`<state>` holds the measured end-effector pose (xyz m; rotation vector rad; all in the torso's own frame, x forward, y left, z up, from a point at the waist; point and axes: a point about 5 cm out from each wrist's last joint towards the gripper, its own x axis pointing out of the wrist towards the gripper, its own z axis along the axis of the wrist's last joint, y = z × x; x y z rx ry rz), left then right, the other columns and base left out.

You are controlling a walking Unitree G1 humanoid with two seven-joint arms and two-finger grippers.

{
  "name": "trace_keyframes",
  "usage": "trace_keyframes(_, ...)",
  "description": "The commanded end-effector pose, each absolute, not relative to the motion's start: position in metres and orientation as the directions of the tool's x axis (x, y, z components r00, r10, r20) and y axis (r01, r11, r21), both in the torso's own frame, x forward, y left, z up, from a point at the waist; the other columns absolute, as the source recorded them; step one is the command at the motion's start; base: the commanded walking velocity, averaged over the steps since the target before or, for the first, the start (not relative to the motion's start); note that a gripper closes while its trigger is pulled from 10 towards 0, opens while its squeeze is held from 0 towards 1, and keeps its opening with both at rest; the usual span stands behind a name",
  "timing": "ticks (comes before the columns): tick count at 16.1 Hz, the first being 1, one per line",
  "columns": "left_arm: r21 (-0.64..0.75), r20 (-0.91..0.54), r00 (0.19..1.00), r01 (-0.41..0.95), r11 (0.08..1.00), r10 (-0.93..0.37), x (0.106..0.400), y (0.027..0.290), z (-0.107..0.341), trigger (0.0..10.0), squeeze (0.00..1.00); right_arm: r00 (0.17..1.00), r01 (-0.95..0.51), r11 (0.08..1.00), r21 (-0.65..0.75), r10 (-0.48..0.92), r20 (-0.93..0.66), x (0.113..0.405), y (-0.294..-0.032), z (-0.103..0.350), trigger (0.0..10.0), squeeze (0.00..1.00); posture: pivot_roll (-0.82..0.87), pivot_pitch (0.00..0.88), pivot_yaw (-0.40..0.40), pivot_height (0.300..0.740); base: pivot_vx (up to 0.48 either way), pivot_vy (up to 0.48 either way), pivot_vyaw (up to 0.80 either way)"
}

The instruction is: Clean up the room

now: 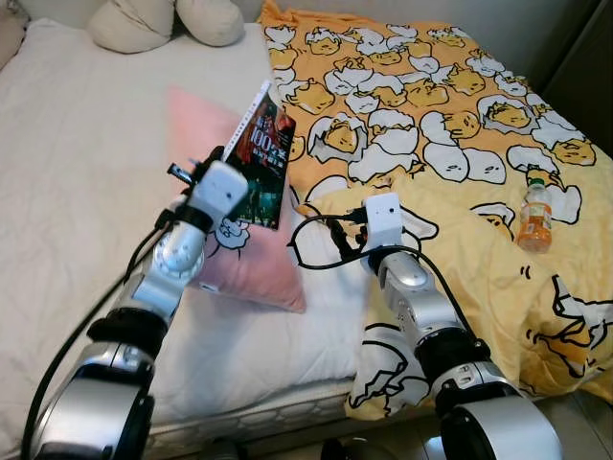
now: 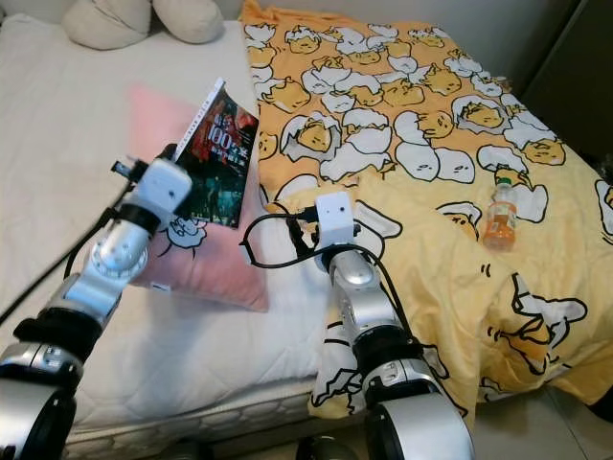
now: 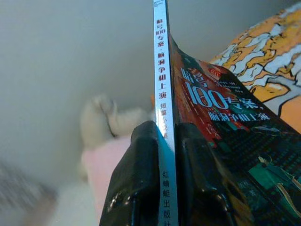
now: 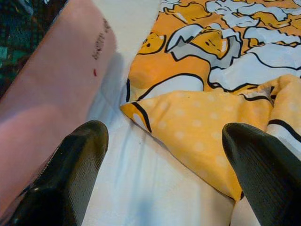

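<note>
Nearest the camera, over the front edge of the bed, both silver arms reach forward. The right gripper has its jaws spread wide with nothing between them, hovering low over the white sheet where a folded corner of the yellow duvet meets the pink pillow. It looks ready to take the next piece of clutter, or simply parked out of the way.

Just beyond, on the robot's left, the left gripper has its jaws closed on a book, one finger on each side of the white spine near its lower end. The book is lifted clear of the bed, tilted, with its dark cover toward the duvet side and the pink pillow beneath and behind it. Pinching at the spine probably keeps the pages from fanning open while it is carried.

Farther out to the right, a small bottle of orange drink with a green cap lies on the duvet, well apart from both grippers; it holds liquid, though how full is hard to tell. It seems a likely later pick.

At the head of the bed rest two cream cushions.
</note>
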<state>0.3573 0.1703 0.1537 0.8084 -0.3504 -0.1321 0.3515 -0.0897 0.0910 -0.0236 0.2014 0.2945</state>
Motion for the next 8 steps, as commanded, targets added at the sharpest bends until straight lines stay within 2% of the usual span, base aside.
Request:
trace_keyframes(1, 0.761, 0.378, 0.869, -0.095, 0.642, -0.319, 0.356, 0.157, 0.176, 0.0, 0.0, 0.937, -0.277, 0.961, 0.013, 0.273, -0.217, 0.35, -0.094, 0.088, 10.0, 0.0, 0.0, 0.037, -0.064, 0.732, 0.0, 0.0, 0.0)
trace_keyframes(2, 0.749, 0.373, 0.875, -0.088, 0.657, -0.309, 0.357, 0.157, 0.174, 0.0, 0.0, 0.937, -0.277, 0.961, 0.012, 0.273, -0.217, 0.35, -0.094, 0.088, 10.0, 0.0, 0.0, 0.037, -0.064, 0.732, 0.0, 0.0, 0.0)
trace_keyframes(3, 0.659, 0.324, 0.92, -0.051, 0.75, -0.222, 0.363, 0.165, 0.165, 0.0, 0.0, 0.937, -0.278, 0.96, 0.011, 0.274, -0.218, 0.351, -0.094, 0.088, 10.0, 0.0, 0.01, 0.03, -0.064, 0.732, 0.0, 0.0, 0.0)
trace_keyframes(4, 0.627, 0.3, 0.933, -0.036, 0.779, -0.198, 0.364, 0.168, 0.162, 0.0, 0.0, 0.937, -0.279, 0.96, 0.01, 0.274, -0.218, 0.351, -0.094, 0.088, 10.0, 0.0, 0.01, 0.03, -0.064, 0.732, 0.0, 0.0, 0.0)
trace_keyframes(5, 0.426, 0.151, 0.984, 0.019, 0.904, -0.092, 0.37, 0.18, 0.144, 0.0, 0.0, 0.937, -0.279, 0.96, 0.008, 0.274, -0.216, 0.351, -0.094, 0.088, 10.0, 0.0, 0.01, 0.03, -0.064, 0.732, 0.0, 0.0, 0.0)
trace_keyframes(6, 0.292, 0.075, 0.996, 0.032, 0.956, -0.057, 0.37, 0.184, 0.133, 0.0, 0.0, 0.938, -0.277, 0.961, 0.004, 0.271, -0.215, 0.351, -0.095, 0.089, 10.0, 0.0, 0.01, 0.03, -0.064, 0.732, 0.0, 0.0, 0.0)
trace_keyframes(7, 0.269, 0.069, 0.996, 0.029, 0.963, -0.05, 0.37, 0.186, 0.131, 0.0, 0.0, 0.938, -0.276, 0.961, 0.004, 0.271, -0.215, 0.351, -0.095, 0.089, 10.0, 0.0, 0.0, 0.023, -0.065, 0.732, 0.0, 0.0, 0.0)
trace_keyframes(8, 0.389, 0.109, 0.993, -0.006, 0.921, -0.039, 0.369, 0.19, 0.135, 0.0, 0.0, 0.938, -0.277, 0.961, 0.003, 0.271, -0.215, 0.351, -0.095, 0.088, 10.0, 0.0, 0.0, 0.022, -0.066, 0.732, 0.0, 0.0, 0.0)
